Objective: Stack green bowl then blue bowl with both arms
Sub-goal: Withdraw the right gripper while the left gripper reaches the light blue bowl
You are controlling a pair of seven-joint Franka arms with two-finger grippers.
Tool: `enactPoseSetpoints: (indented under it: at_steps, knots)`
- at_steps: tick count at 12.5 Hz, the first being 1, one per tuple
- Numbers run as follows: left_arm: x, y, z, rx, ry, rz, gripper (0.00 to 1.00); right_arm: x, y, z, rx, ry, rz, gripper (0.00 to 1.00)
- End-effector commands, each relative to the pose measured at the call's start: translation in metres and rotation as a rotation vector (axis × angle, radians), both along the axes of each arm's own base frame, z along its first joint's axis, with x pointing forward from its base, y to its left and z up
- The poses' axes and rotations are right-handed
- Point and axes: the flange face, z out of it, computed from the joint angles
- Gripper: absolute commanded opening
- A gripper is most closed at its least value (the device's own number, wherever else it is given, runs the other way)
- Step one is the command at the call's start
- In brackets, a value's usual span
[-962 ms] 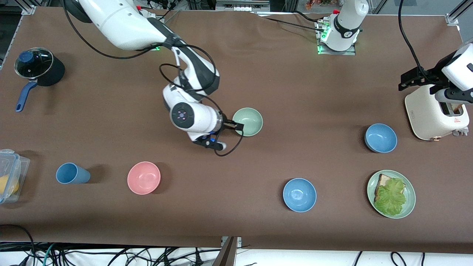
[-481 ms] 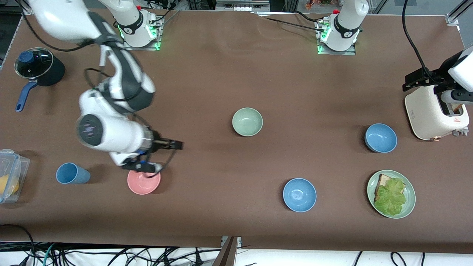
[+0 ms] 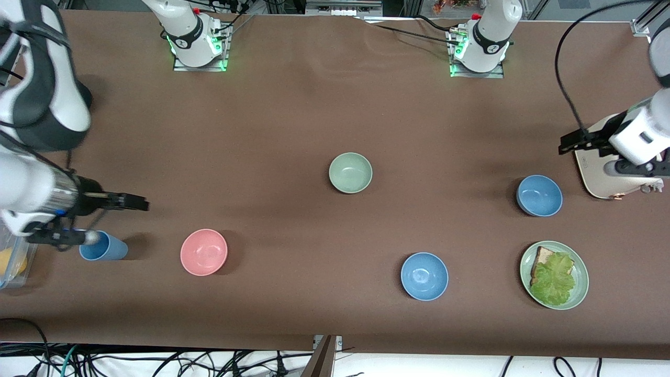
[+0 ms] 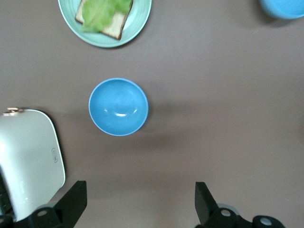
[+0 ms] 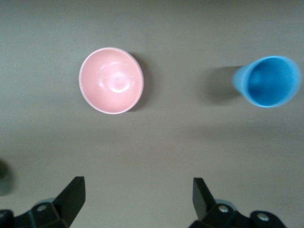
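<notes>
The green bowl (image 3: 350, 172) sits upright and empty mid-table, with no gripper near it. One blue bowl (image 3: 539, 195) sits beside the toaster and also shows in the left wrist view (image 4: 118, 107). The second blue bowl (image 3: 424, 276) sits nearer the front camera and shows at the edge of the left wrist view (image 4: 282, 6). My left gripper (image 3: 567, 143) is open and empty, in the air over the table beside the toaster (image 4: 138, 199). My right gripper (image 3: 137, 202) is open and empty (image 5: 137, 194), in the air over bare cloth near the pink bowl and blue cup.
A pink bowl (image 3: 203, 252) and a blue cup (image 3: 102, 246) stand toward the right arm's end. A clear box (image 3: 11, 262) lies at that table edge. A white toaster (image 3: 610, 173) and a green plate of bread and lettuce (image 3: 554, 275) are toward the left arm's end.
My right arm has swung from beside the green bowl out to its end of the table. My left gripper has shifted slightly past the toaster, toward the blue bowl.
</notes>
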Motion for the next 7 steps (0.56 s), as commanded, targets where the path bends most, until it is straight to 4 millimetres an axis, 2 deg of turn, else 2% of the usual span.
enactPoseSetpoints:
  at_steps: [1,2,3,5,7]
  knots:
    - [-0.008,0.022,-0.034,0.025,-0.022,0.017,1.00,-0.019,-0.007,0.052,-0.053,-0.059,-0.008,1.00]
    - [-0.007,0.033,-0.051,0.031,-0.034,0.035,1.00,-0.024,-0.019,0.063,-0.073,-0.073,-0.028,1.00]
    - [-0.006,0.038,-0.069,0.036,-0.042,0.042,1.00,-0.029,-0.030,0.066,-0.098,-0.072,-0.031,1.00]
    - [-0.005,0.054,-0.101,0.049,-0.061,0.065,1.00,-0.042,-0.038,0.059,-0.123,-0.056,0.058,1.00]
    - [-0.002,0.079,-0.131,0.061,-0.082,0.065,1.00,-0.053,-0.039,0.062,-0.135,-0.048,0.085,1.00]
